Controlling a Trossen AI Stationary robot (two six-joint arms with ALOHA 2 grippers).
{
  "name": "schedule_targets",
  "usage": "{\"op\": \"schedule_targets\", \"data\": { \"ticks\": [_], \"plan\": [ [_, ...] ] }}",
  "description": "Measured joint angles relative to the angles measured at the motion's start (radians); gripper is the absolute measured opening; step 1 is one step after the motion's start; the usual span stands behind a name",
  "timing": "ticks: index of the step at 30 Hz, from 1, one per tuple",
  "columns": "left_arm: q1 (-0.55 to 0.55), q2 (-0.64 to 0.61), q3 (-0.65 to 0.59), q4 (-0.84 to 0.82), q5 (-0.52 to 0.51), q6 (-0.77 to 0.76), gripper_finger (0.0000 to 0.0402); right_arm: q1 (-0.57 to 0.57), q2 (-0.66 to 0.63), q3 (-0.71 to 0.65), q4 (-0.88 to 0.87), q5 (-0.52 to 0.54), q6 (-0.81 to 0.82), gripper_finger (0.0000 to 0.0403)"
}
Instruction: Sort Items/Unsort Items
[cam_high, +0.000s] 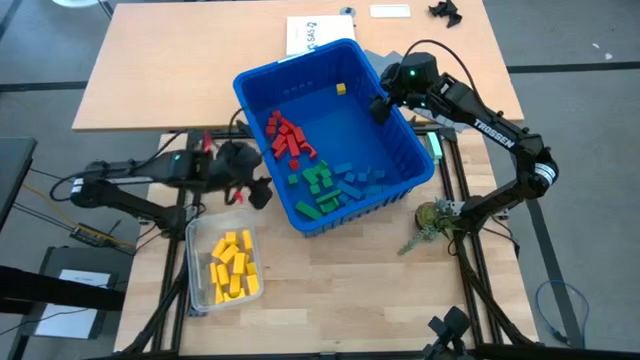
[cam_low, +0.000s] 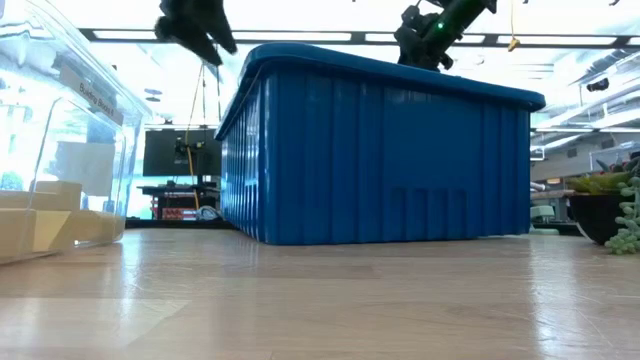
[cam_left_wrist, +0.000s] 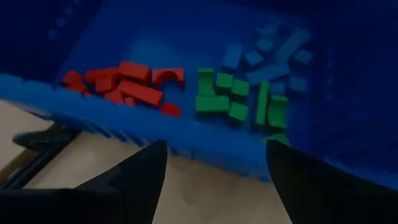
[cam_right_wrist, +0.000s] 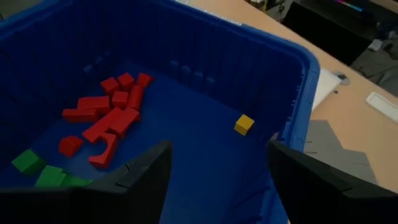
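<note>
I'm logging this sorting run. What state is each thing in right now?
Large blue plastic bin: upright, open-topped.
Red toy blocks: piled in the bin.
Green toy blocks: clustered in the bin.
Blue toy blocks: loose in the bin.
Single yellow toy block: alone in the bin.
Yellow toy blocks: gathered in the clear plastic box.
Left hand: open, empty, outside the bin.
Right hand: open, empty, over the bin.
</note>
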Motion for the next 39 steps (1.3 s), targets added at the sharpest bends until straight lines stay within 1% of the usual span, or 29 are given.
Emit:
{"op": "schedule_targets", "data": {
  "ticks": [2,6,11,14,17,22,25,27,32,35,37,39],
  "plan": [
    [0.07,0.015,0.0,0.016,0.031,0.027,0.0283,-0.013,0.0,0.0,-0.001,0.0,0.002,0.0261],
    [0.172,0.057,0.0,-0.012,0.037,0.042,0.0283,-0.067,0.014,0.0,-0.017,0.003,0.043,0.0261],
    [0.252,0.053,0.0,-0.092,0.028,0.071,0.0278,-0.146,0.082,0.0,-0.047,-0.008,0.065,0.0261],
    [0.299,0.041,-0.023,-0.114,0.017,0.101,0.0273,-0.179,0.13,0.0,-0.076,0.018,0.063,0.0261],
    [0.368,0.034,-0.097,-0.083,0.034,0.145,0.0269,-0.212,0.164,0.0,-0.074,0.046,0.063,0.026],
    [0.453,0.032,-0.229,0.13,0.152,0.203,0.0269,-0.24,0.179,0.001,-0.079,0.005,0.058,0.0256],
    [0.473,0.032,-0.282,0.245,0.186,0.222,0.0269,-0.247,0.178,0.001,-0.101,-0.049,0.052,0.0254],
    [0.48,0.032,-0.305,0.287,0.187,0.222,0.0269,-0.244,0.178,0.001,-0.116,-0.052,0.051,0.0254],
    [0.48,0.032,-0.31,0.302,0.174,0.227,0.0269,-0.241,0.176,-0.008,-0.13,-0.015,0.031,0.0254],
    [0.48,0.032,-0.31,0.309,0.173,0.229,0.0269,-0.245,0.176,-0.008,-0.135,-0.019,0.034,0.0254],
    [0.48,0.032,-0.31,0.315,0.162,0.241,0.0269,-0.245,0.176,-0.008,-0.139,-0.058,0.041,0.0253],
    [0.48,0.032,-0.31,0.315,0.136,0.252,0.0269,-0.244,0.176,-0.009,-0.145,-0.122,0.066,0.0251]
  ]
}}
